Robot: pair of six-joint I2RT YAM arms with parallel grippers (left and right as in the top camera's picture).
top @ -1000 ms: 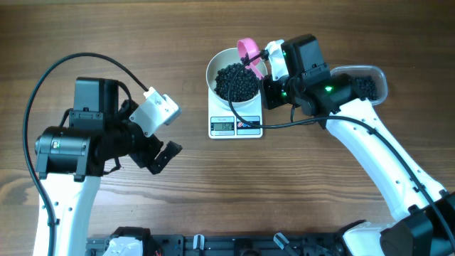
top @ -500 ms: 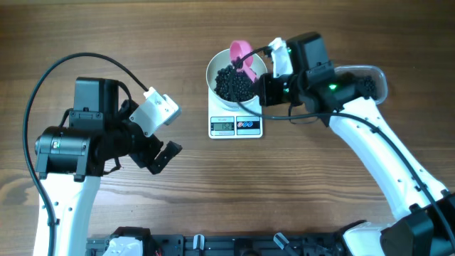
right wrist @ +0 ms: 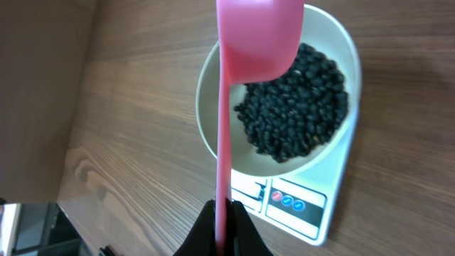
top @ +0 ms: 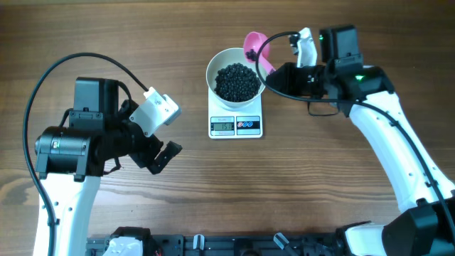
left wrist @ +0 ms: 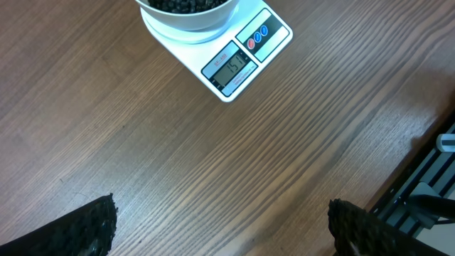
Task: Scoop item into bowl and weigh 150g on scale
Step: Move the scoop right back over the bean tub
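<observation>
Item (top: 237,80): heaped in the bowl (top: 213,65), which sits on the scale (top: 235,126), mid-surface toward the far edge. The display (left wrist: 230,67) appears to read about target, though the digits are small. The pink scoop (top: 254,43) hangs at the bowl's far-right rim, its handle running back rightward into the right tool (right wrist: 224,226), which is clamped on it. The right arm is the nearer. The left tool (left wrist: 224,231) gapes wide with nothing in it, well apart toward the left edge.
</observation>
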